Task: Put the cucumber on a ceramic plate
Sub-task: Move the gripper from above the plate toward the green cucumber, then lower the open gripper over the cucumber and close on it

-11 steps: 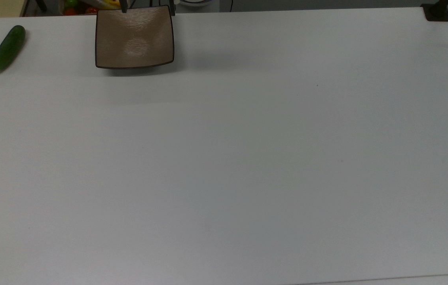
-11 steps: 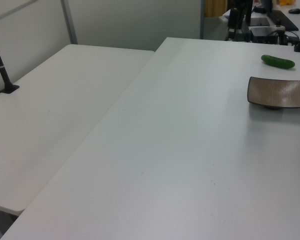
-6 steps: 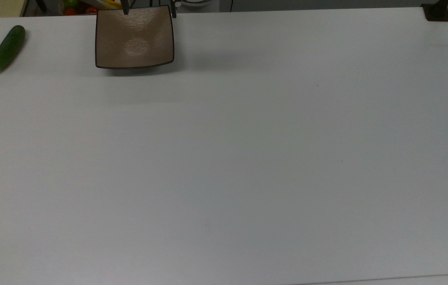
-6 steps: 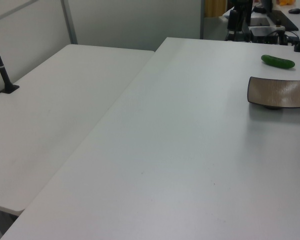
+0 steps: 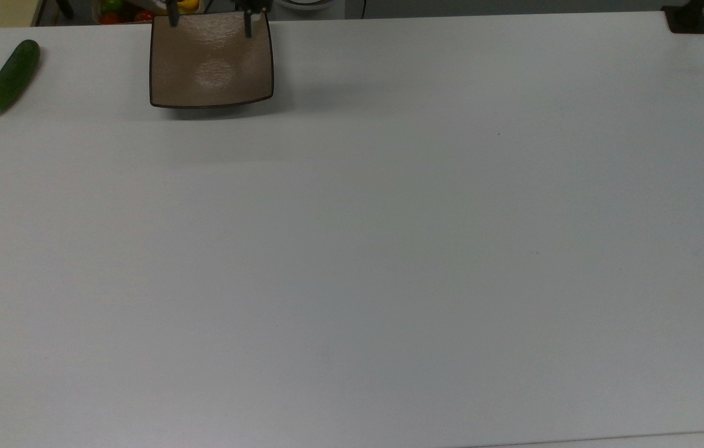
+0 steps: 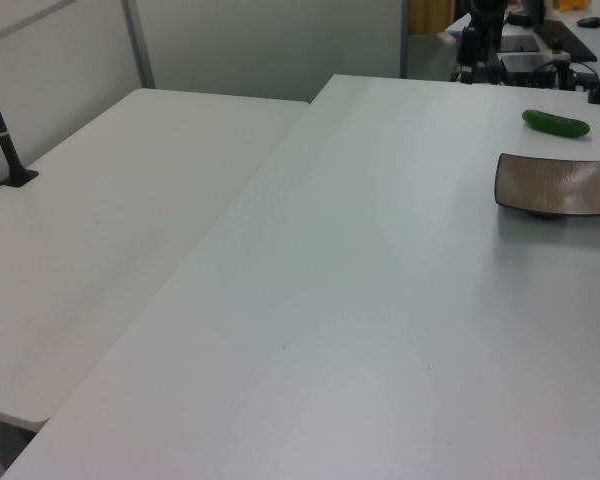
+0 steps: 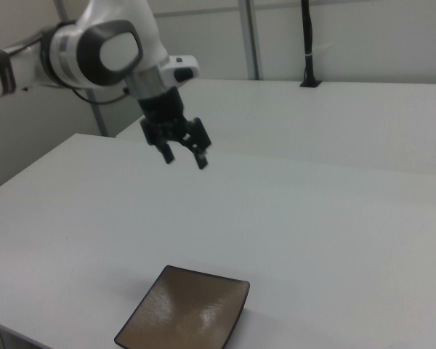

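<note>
White bench (image 5: pixel 389 249) is bare but for the cucumber (image 5: pixel 9 77) lying well apart from the ceramic plate (image 5: pixel 211 62), so the approach is judged barely begun; the end effector (image 7: pixel 183 155), held aloft spread and empty, must be brought down astride it.

Two white tables (image 6: pixel 310 300) side by side; pale partition wall (image 6: pixel 270 45) behind; black pole (image 7: pixel 306 43).

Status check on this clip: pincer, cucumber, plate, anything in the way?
Pincer open, empty, in the air above the table. Cucumber lying on the table, apart from the ceramic plate. Plate bare. Nothing between them.
</note>
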You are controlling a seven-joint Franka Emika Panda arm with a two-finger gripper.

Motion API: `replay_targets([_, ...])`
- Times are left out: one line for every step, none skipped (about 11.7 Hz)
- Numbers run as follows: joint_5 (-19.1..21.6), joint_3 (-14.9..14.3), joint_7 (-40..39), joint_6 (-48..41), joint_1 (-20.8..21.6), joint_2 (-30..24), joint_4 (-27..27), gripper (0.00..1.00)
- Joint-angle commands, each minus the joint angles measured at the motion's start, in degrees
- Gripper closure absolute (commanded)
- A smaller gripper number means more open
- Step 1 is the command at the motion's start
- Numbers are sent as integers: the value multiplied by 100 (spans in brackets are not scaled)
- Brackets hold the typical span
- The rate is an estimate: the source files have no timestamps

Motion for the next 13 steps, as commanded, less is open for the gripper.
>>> replay_targets([-478, -482, -577, 741, -224, -46, -579, 0])
replay_targets([-489, -824, -1050, 794, -224, -20, -589, 0])
replay_targets([-489, -1106, -1438, 881, -233, -11, -606, 0])
replay_targets([-489, -1413, -1763, 1065, -277, -2, -702, 0])
replay_targets([-489, -1703, -2115, 1319, -355, 7, -833, 0])
replay_targets([-489, -1976, -2345, 1652, -374, 111, -983, 0])
replay_targets([-489, -2222, -2390, 1995, -382, 312, -1089, 0])
replay_targets([-489, -2408, -2391, 2242, -443, 558, -1124, 0])
replay_targets([-489, -2453, -2391, 2453, -644, 821, -1116, 0])
replay_targets([-489, -2462, -2434, 2656, -864, 1059, -1125, 0])
replay_targets([-489, -2532, -2661, 2866, -962, 1261, -1203, 0])
replay_targets([-463, -2750, -2724, 3060, -980, 1411, -1213, 0])
replay_targets([-436, -2813, -2794, 3271, -1102, 1569, -1256, 0])
